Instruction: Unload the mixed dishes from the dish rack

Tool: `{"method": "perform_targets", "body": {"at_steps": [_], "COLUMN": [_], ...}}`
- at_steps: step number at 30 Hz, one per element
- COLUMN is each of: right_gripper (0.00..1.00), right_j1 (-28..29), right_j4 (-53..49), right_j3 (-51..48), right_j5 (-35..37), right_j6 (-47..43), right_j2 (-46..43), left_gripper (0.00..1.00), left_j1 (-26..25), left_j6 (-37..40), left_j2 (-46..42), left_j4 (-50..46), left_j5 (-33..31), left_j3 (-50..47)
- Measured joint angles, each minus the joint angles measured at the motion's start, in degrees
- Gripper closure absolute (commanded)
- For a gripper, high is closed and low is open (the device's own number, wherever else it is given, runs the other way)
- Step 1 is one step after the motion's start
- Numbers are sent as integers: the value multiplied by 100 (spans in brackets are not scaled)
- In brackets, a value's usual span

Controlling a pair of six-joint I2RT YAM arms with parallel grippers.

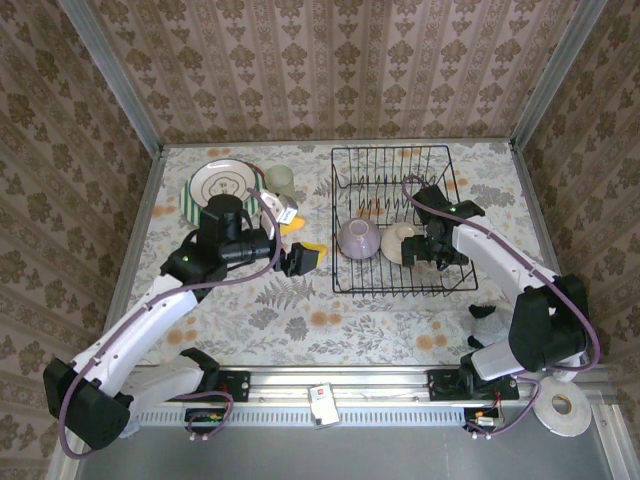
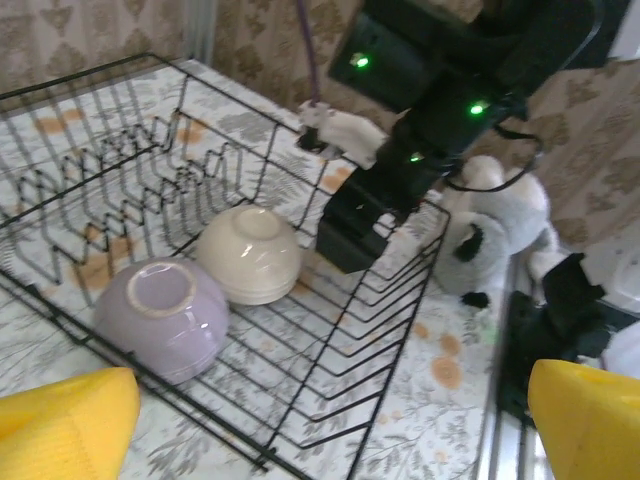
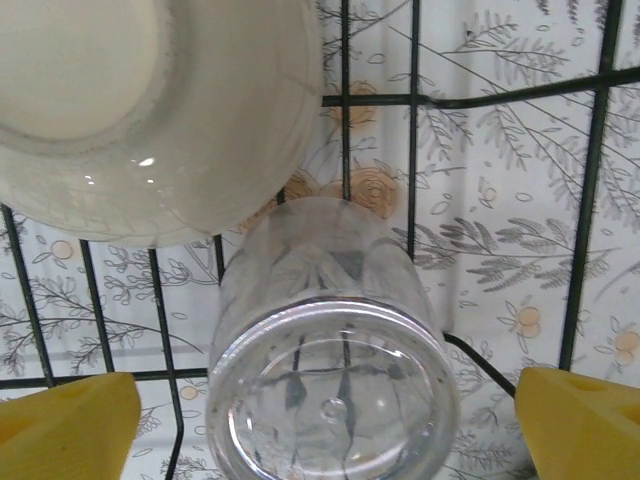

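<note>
The dish rack [image 1: 395,190], black wire, stands right of centre on the floral table [image 1: 330,325] in the overhead view.

At the upper left a stack of plates [image 1: 217,186] lies on the table, a cream ringed plate on top of a green-and-white striped one. A pale-green cup [image 1: 279,178] stands just beside the stack on its right. Below these the left gripper [image 1: 303,258] hovers over the table just outside the rack's left side. Its yellow-tipped fingers [image 2: 62,422] are spread wide with nothing between them.

Inside the rack, along its lower edge, a lavender bowl [image 1: 358,238] sits upside down. A cream bowl [image 1: 398,242], also upside down, sits just beside it on the right.

Right of the cream bowl, the right gripper [image 1: 437,250] is down inside the rack. In its wrist view a clear glass [image 3: 335,385] sits on the rack's wires, base towards the camera, just beside the cream bowl. The yellow fingers [image 3: 60,425] sit in the two lower corners, spread apart, with a gap to the glass on each side.

A tape roll [image 1: 560,410] lies at the lower right, off the table.
</note>
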Motion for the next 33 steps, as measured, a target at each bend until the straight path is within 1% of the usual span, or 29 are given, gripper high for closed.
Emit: {"method": "perform_targets", "body": {"at_steps": [3,6,14,18,21,27,33], "right_gripper": [16,19,25,30,37,55,63], "right_j1": [-17,-26,-26,-26,-26,-24,-20], "right_j4": [81,166,227,229,238,269,264], "right_j3": [-33,-57,-125,-144,-144,-144,-142], "right_j5": [-105,-162,-175,-190,-212,-356,-857], "right_j6": [-37,-68,-101,-111,-127,-149,-168], "right_j2": [33,90,212,267,264,225,55], "left_gripper": [0,0,0,0,0,0,0], "left_j1": [0,0,81,160,229,485,717], "left_j6": [-133,-232,-483,-640,-791,-1178,-1574], "left_j2": [0,0,2,2,9,118,205], "left_j4": [155,297,505,669,765,898,1088], "left_j5": [205,269,234,162,79,-52,-262], "left_j3": [-39,-42,-44,-48,-61,-61,-120]}}
